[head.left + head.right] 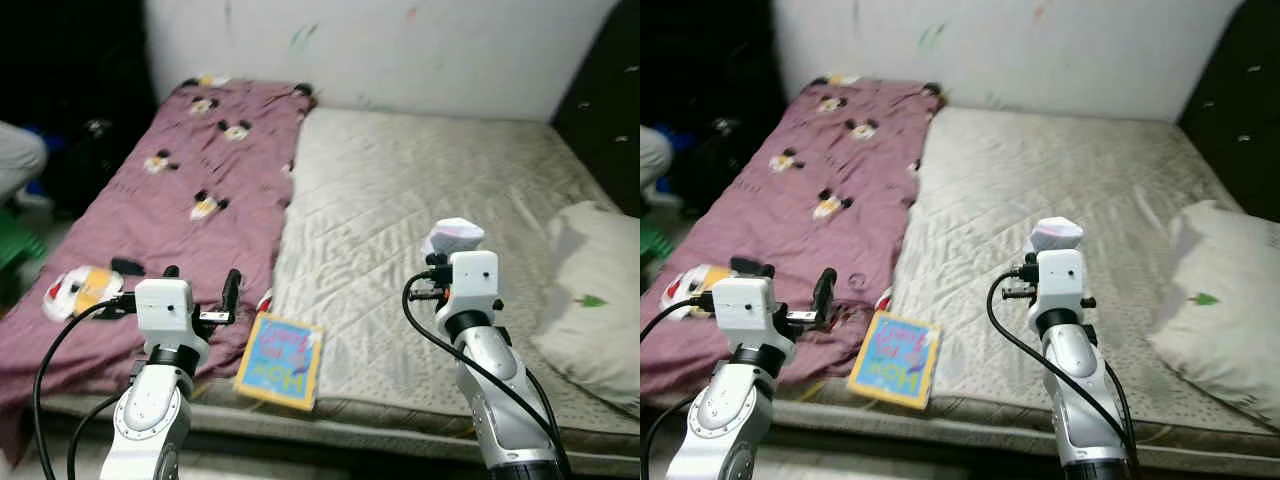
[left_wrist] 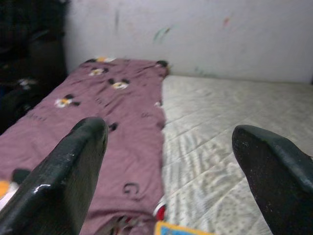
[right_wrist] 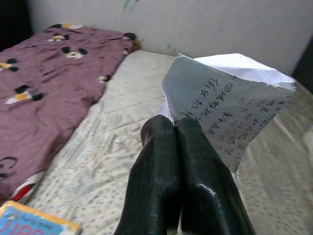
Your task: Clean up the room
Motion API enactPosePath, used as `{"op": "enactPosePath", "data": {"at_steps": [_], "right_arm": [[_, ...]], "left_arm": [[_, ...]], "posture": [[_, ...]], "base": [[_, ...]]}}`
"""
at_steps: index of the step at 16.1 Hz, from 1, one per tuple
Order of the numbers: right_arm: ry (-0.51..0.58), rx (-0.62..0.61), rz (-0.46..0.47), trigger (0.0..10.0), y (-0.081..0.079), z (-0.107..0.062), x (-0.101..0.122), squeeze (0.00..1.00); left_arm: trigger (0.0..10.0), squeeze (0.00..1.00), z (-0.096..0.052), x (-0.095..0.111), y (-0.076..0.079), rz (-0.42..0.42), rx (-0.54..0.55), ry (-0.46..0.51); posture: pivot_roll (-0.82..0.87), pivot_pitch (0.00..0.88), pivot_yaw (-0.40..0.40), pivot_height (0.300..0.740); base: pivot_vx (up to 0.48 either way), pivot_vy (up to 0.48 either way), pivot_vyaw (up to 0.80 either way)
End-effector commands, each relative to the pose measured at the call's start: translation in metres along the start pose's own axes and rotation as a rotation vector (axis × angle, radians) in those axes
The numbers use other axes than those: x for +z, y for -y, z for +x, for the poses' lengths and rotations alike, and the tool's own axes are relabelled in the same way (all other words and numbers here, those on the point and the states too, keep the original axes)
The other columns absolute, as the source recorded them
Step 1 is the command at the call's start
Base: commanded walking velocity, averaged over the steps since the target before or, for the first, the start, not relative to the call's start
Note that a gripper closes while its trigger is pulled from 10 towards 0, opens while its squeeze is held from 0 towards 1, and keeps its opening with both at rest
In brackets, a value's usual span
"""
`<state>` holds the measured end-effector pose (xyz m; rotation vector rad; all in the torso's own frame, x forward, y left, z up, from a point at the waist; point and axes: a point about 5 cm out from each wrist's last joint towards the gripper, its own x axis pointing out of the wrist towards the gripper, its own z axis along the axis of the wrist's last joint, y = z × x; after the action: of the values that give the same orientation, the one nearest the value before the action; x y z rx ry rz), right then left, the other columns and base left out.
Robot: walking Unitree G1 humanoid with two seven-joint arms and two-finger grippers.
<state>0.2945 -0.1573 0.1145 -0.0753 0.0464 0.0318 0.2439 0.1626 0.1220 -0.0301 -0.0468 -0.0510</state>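
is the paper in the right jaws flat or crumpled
Crumpled: the handwritten paper bends in creases above the right gripper, whose jaws are shut on it.

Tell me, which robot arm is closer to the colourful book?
The left. Its open tool hovers just beside the book on the bed's edge; the right tool, pinching paper, is farther off.

A bedroom in a home: a bare quilted mattress (image 1: pixel 420 200) runs wide from the near edge to the far white wall (image 1: pixel 400 50), which bears small paint smears. A purple cartoon-print blanket (image 1: pixel 190 190) covers its left part, a pale pillow (image 1: pixel 595 290) lies at the right, and a colourful children's book (image 1: pixel 280 362) rests on the near edge
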Motion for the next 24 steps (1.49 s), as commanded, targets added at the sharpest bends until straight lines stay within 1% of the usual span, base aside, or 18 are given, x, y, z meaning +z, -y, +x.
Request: {"op": "enactPosePath", "data": {"at_steps": [1,7,11,13,18,23,24], "right_arm": [[0.009,-0.010,0.002,10.0,0.0028,0.0015,0.0015,0.00],[0.011,-0.005,-0.003,10.0,0.0027,0.0042,0.0020,0.00],[0.007,-0.016,0.001,10.0,0.0041,0.0040,0.0004,0.00],[-0.002,-0.016,0.001,10.0,0.0038,0.0043,-0.0010,0.00],[-0.002,-0.014,-0.002,10.0,0.0033,0.0053,-0.0019,0.00],[-0.003,-0.010,-0.004,10.0,0.0034,0.0067,-0.0025,0.00],[-0.003,-0.008,-0.005,10.0,0.0032,0.0070,-0.0029,0.00]], "left_arm": [[10.0,0.00,0.0019,0.0004,0.0027,-0.002,-0.020,0.001],[10.0,0.00,0.0020,-0.0011,0.0057,-0.013,-0.024,-0.007],[10.0,0.00,0.0028,-0.0021,0.0055,-0.019,-0.008,-0.011],[10.0,0.00,0.0036,-0.0018,0.0048,-0.025,-0.003,-0.012],[10.0,0.00,0.0044,-0.0021,0.0055,-0.034,-0.001,-0.014],[10.0,0.00,0.0058,-0.0018,0.0065,-0.036,-0.002,-0.011],[10.0,0.00,0.0063,-0.0017,0.0068,-0.043,0.000,-0.007]], "posture": [[0.05,0.000,-0.015,0.740],[0.05,0.000,-0.020,0.740],[0.05,0.000,-0.021,0.740],[0.05,0.000,-0.020,0.740],[0.05,0.000,-0.021,0.740],[0.05,0.000,-0.023,0.740],[0.05,0.000,-0.023,0.740]], "base": [[0.270,0.000,-0.40],[0.264,0.000,-0.07],[0.000,0.000,0.00],[0.000,0.000,-0.53],[0.000,0.449,-0.71],[0.000,0.480,-0.47],[0.000,0.480,0.00]]}}
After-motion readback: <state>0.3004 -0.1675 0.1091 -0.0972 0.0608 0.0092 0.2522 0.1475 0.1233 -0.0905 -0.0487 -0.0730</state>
